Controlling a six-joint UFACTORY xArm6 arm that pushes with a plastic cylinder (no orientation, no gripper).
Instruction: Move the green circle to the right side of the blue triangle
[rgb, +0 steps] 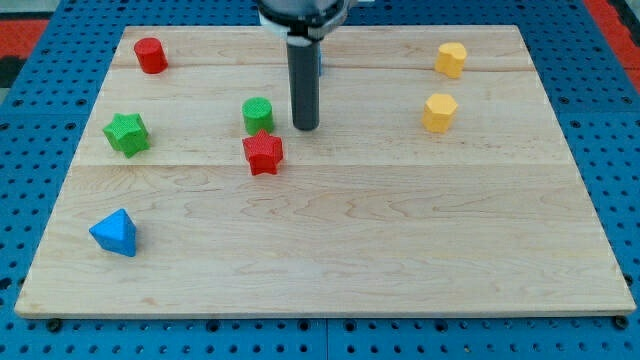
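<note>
The green circle (258, 115) sits left of the board's middle, near the view's top. My tip (305, 127) rests on the board just to the green circle's right, a small gap apart. The blue triangle (115, 233) lies at the view's lower left, far from both. A red star (263, 152) touches or nearly touches the green circle from below.
A green star (126, 133) lies at the left. A red cylinder (151, 55) sits at the top left. Two yellow blocks (451, 59) (439, 112) sit at the top right. A bit of a blue block (320, 62) shows behind the rod. The wooden board (330, 250) rests on a blue pegboard.
</note>
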